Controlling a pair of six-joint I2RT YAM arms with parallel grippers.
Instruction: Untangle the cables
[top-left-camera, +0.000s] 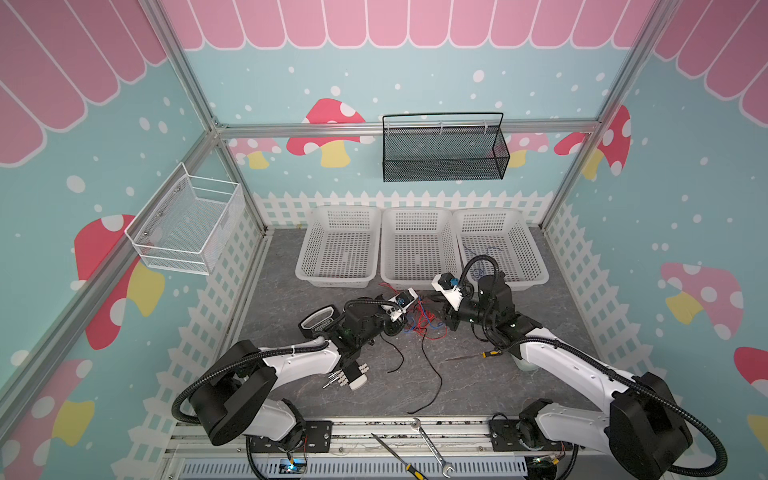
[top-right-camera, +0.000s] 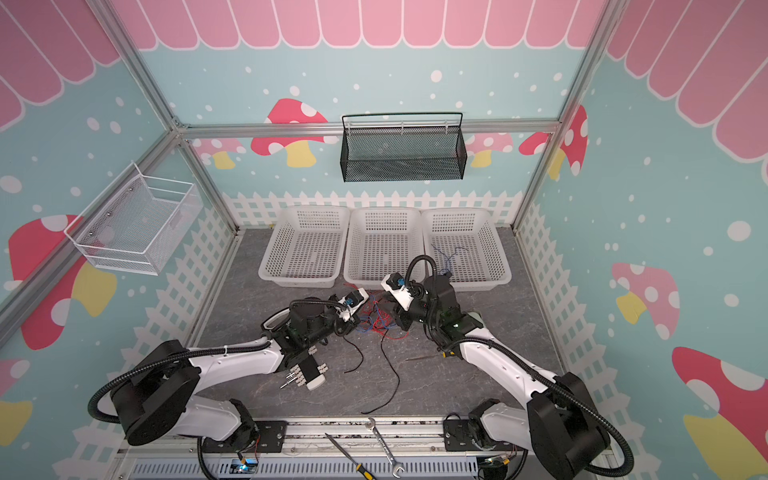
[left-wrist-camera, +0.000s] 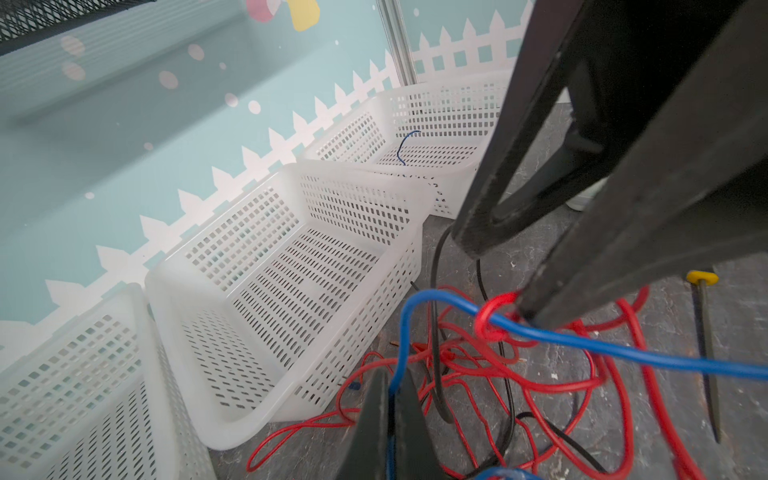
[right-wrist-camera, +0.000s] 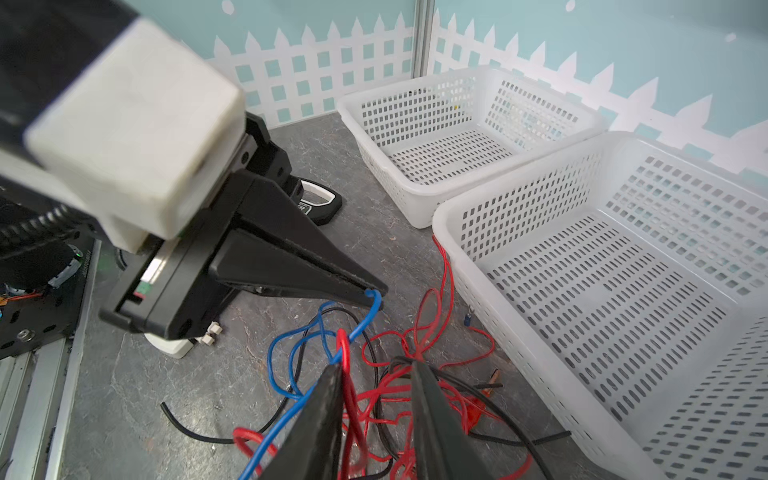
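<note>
left hand (right-wrist-camera: 372, 296) pinches the blue cable (left-wrist-camera: 582, 343), right hand (right-wrist-camera: 374, 365) spread
a red loop (left-wrist-camera: 488, 322) circles it; pulling hard may cinch the knot

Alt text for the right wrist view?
The left hand pinches a blue cable above a red, blue and black tangle on the grey tabletop; the right hand is open over it, two white baskets alongside.

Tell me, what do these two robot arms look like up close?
The left arm and right arm match: smooth white shells joined by chunky black joints. A ribbed black hose runs along each. Each wrist carries a white box, then two long black jaws tapering to narrow tips.
</note>
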